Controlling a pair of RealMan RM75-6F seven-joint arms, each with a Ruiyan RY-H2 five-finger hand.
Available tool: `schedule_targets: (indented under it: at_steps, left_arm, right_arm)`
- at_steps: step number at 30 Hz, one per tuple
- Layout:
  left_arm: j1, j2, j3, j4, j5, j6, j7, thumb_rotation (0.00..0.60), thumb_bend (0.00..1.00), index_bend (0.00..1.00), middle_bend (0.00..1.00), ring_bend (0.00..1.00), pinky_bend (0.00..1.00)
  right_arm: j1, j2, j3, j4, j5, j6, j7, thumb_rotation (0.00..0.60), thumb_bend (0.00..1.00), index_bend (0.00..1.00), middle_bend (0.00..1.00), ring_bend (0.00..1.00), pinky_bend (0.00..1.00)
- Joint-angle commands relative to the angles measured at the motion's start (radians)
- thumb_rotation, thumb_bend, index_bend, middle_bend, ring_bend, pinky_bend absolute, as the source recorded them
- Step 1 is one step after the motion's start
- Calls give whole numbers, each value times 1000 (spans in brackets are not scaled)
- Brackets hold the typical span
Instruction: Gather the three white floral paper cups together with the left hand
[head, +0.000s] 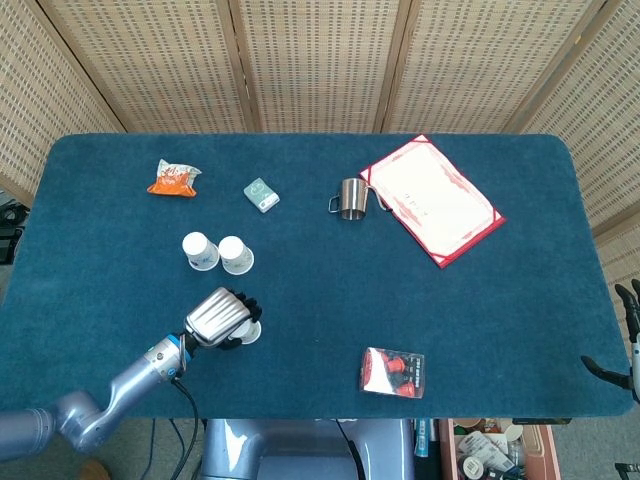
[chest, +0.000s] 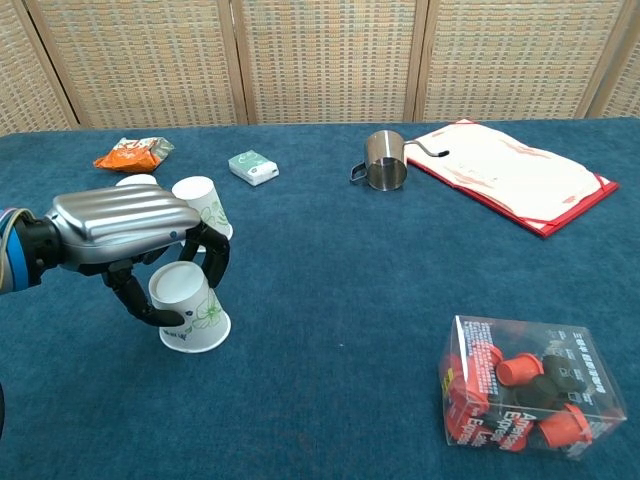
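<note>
Left hand on the near cup

We see the left hand (chest: 135, 240) gripping the inverted near paper cup (chest: 188, 310); the other two cups (head: 218, 253) stand together behind it.

I see a table (head: 470, 330) covered in deep blue cloth filling most of the head view. Along the top of the frame stands a folding screen (head: 320, 60) of woven tan panels in wooden frames. Pale floor (head: 15, 180) shows at the left edge. The light is even and soft.
</note>
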Motion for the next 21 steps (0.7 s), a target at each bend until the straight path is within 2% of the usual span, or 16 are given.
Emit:
schedule_targets:
  at_steps: [1,11,15,18,21]
  left_arm:
    - [3,-3,-1,-2,-4,5,10,600,260,491,499,500,648]
    - [8,25,-27,-31,20,57,-33,600,260,494,500,501,650]
    - [8,84,-82,-76,6,103,-71,600,259,493,500,501,650]
    - [7,143,-157,-78,-75,120,-105,600,259,493,500,501,650]
    - [-2,170,-194,-57,-146,90,-139,600,259,494,500,501,650]
  right_arm:
    - [0,0,0,0,1,0,0,600,0,0,0,0,0]
    - [-1,1,-1,-1,1,0,-1,600,0,0,0,0,0]
    - [0,1,-2,-2,0,-3,-4,600,0,0,0,0,0]
    - [0,1,-3,-4,-1,-1,-4,600,0,0,0,0,0]
    - [-1,0,-3,-4,-1,0,-6,600,0,0,0,0,0]
